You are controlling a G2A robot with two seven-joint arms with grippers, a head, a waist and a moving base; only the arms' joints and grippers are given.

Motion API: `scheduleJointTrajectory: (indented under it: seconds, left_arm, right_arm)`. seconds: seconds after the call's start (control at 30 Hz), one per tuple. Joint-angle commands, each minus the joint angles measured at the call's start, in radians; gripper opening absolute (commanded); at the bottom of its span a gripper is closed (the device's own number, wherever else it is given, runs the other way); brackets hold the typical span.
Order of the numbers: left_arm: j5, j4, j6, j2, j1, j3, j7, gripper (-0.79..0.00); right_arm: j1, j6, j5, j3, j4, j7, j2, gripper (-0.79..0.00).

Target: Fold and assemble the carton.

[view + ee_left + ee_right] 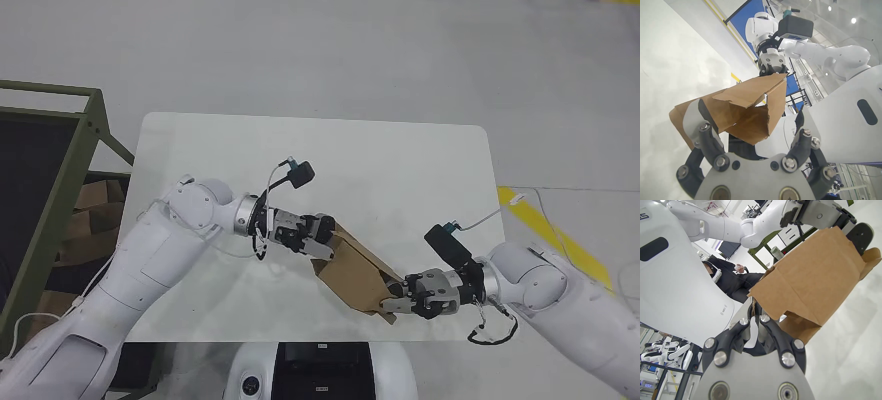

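Carton (355, 268) between my two arms
My right gripper (754, 310) pinched its corner; my left gripper (750, 107) stood spread, one finger against the brown, half-open tube.

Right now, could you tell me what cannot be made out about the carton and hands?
Carton underside: top view, hidden by its own panels, so contact with the table is unclear.
Right hand: right wrist view, its tips are partly hidden by the carton's edge.
Left hand: left wrist view, one finger lies against the carton; whether it presses is unclear.
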Motion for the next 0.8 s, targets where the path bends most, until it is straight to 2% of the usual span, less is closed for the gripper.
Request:
scheduleJointTrajectory:
  seconds: [0.0,0.77]
  left_arm:
    - [0.0,0.0,0.001,-0.001,0.001,-0.003,-0.001,0.0]
    - [0.0,0.0,0.001,-0.001,0.001,-0.003,-0.001,0.0]
  right_arm:
    - [-0.001,0.0,0.0,0.0,0.0,0.0,0.0,-0.785]
    - [0.008,0.0,0.018,-0.009,-0.001,0.0,0.002,-0.785]
